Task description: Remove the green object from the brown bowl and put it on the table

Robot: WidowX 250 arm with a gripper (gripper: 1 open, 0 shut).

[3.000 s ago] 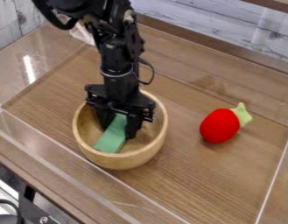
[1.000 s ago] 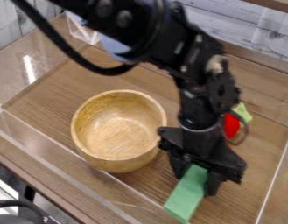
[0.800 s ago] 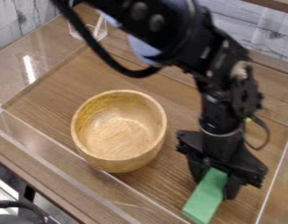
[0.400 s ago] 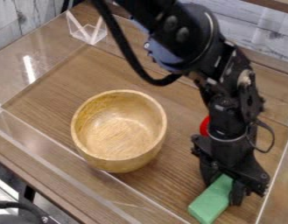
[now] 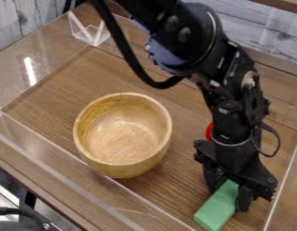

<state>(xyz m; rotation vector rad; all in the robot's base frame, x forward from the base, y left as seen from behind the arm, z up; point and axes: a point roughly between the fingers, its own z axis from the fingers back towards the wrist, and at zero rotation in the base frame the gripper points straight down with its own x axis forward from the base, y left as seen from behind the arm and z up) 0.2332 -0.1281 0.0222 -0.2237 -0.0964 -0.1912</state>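
The claw (image 5: pixel 226 185), partly open, is gripping the flat green block (image 5: pixel 216 207) at lower right, low over the wood-grain bench (image 5: pixel 66 99); the round wooden bowl (image 5: pixel 123 135), which was holding it earlier, is sitting left of centre.

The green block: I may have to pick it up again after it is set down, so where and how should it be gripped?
Grip the green block across its long sides, near the middle, coming from above. It is elongated, so its narrow width should suit the gripper best, and the brown bowl stands well off to one side.
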